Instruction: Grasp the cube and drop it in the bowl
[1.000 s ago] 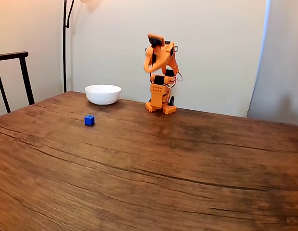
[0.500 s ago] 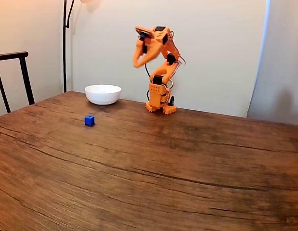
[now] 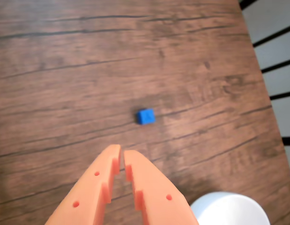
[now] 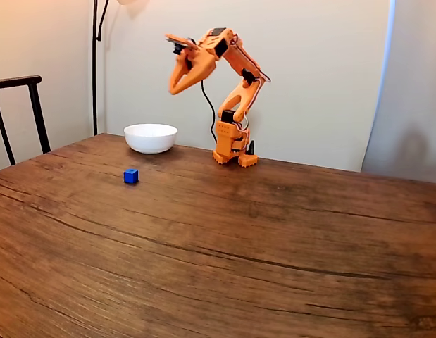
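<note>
The small blue cube [image 4: 131, 176] lies on the wooden table [image 4: 239, 239], in front of and a little left of the white bowl [image 4: 151, 137] in the fixed view. My orange gripper [image 4: 172, 91] hangs high in the air above the bowl, pointing down and left, well away from the cube. Seen from the wrist, the cube [image 3: 145, 116] sits beyond the tips of the gripper [image 3: 121, 150], whose two fingers lie almost together with nothing between them. The bowl [image 3: 229, 210] shows at the lower right corner there.
A dark chair [image 4: 20, 113] stands off the table's left edge, and a black lamp pole [image 4: 95, 63] rises behind the bowl. The arm's base [image 4: 233, 144] is fixed near the table's far edge. Bare wood stretches across the front and right.
The arm has unfolded from its tucked pose over the base, and the gripper has swung up and to the left, over the bowl. Cube and bowl have not moved.
</note>
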Tool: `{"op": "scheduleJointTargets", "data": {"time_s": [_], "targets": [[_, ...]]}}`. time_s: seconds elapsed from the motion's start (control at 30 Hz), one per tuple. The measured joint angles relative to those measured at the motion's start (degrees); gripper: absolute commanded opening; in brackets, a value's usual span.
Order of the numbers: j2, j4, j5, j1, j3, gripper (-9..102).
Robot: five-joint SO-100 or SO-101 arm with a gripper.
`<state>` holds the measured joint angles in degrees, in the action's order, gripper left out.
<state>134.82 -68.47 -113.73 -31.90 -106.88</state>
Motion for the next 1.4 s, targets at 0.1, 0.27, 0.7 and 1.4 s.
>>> {"op": "scheduleJointTargets", "data": {"time_s": [0.1, 0.27, 0.7, 1.4], "targets": [[-2.7, 0.0, -1.1, -2.2, 1.1, 0], [-8.6, 0.0, -3.3, -5.8, 1.9, 0], [-20.5, 0.8, -9.8, -9.9, 2.5, 0], [-43.7, 0.9, -17.7, -10.2, 15.7, 19]]}}
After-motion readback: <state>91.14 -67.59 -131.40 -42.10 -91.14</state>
